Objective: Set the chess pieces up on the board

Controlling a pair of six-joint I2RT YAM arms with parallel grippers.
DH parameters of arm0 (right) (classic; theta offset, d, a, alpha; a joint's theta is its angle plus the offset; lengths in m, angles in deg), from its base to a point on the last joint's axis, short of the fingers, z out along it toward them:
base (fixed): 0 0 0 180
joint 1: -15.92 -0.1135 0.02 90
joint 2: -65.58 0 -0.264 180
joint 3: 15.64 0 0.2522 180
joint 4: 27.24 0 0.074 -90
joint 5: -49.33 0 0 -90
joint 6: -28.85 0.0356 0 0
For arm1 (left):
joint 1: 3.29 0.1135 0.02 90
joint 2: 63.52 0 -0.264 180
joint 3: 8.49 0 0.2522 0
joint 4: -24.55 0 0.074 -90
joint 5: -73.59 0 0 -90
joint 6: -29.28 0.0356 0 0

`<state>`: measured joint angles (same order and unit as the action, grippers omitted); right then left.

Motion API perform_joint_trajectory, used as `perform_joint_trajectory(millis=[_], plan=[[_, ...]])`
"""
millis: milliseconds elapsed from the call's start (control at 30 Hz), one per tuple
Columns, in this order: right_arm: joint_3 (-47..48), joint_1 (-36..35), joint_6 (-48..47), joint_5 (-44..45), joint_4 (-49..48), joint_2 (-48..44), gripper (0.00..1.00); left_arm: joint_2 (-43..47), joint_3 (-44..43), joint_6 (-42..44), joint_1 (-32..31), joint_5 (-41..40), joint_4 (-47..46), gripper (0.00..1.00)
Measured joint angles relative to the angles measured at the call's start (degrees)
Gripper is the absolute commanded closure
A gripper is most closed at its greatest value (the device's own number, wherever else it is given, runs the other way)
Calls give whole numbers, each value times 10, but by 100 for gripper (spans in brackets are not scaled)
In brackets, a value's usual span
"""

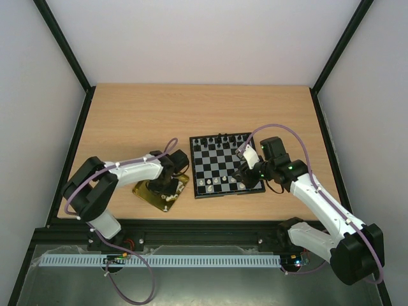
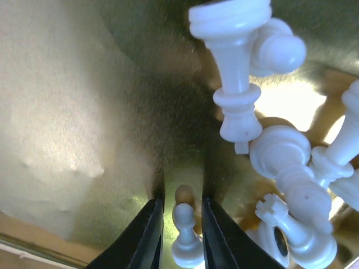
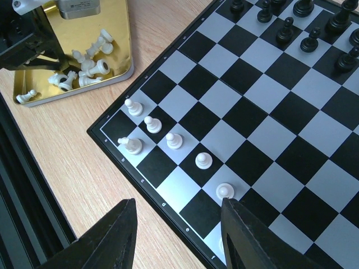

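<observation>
The board (image 1: 226,164) lies right of centre, and the right wrist view shows its near corner (image 3: 252,112). Several white pawns (image 3: 174,140) and one other white piece (image 3: 130,145) stand along its near rows. Black chessmen (image 3: 286,28) stand at the far side. My left gripper (image 2: 182,204) is down in the gold tray (image 2: 67,112). Its fingers are slightly apart on either side of a small white pawn (image 2: 185,235), with gaps showing. A pile of white pieces (image 2: 280,151) lies to its right. My right gripper (image 3: 178,207) is open and empty above the board's near edge.
The gold tray (image 1: 148,193) sits left of the board near the table's front edge, with loose white pieces (image 3: 90,64) in it. Black frame posts and a black rail (image 1: 191,226) border the wooden table.
</observation>
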<state>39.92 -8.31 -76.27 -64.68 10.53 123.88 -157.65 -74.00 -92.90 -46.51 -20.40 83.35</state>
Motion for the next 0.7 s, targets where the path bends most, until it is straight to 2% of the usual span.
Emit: perform_joint_trajectory(millis=[700], plan=[[0,0,-1,0,0,6,56,29,31,-5,-16,10,-12,78]])
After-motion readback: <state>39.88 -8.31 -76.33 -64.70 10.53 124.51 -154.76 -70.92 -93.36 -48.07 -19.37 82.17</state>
